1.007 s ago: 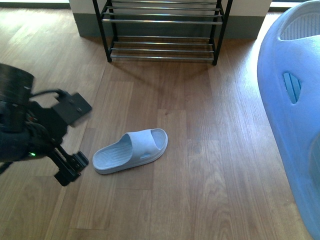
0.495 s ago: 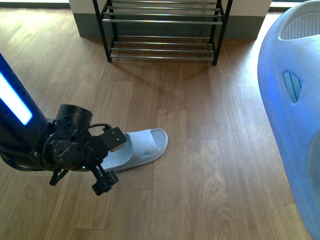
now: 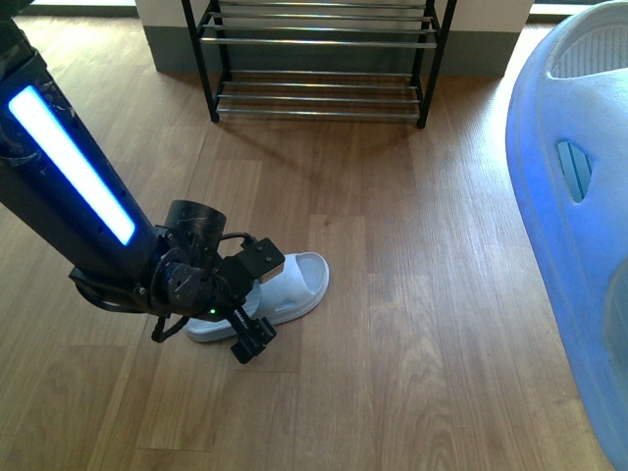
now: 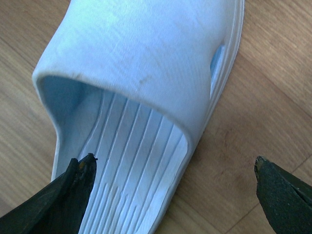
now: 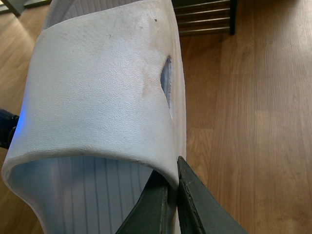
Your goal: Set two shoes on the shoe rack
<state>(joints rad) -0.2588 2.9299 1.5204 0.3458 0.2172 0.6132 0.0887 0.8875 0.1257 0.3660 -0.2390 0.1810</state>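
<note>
Left pincer (image 3: 257,306) (jaws apart) has reached the floor slipper (image 3: 299,280).

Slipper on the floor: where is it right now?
In the front view the slipper lies on the wood floor left of centre, before the shoe rack, the open left gripper at its heel end. The right gripper holds the other slipper.

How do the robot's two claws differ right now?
The left gripper is open and holds nothing, poised over a pale slide slipper lying on the wooden floor. The right gripper is shut, pinching the strap edge of a second slipper. Shared: each is at one slipper.
</note>
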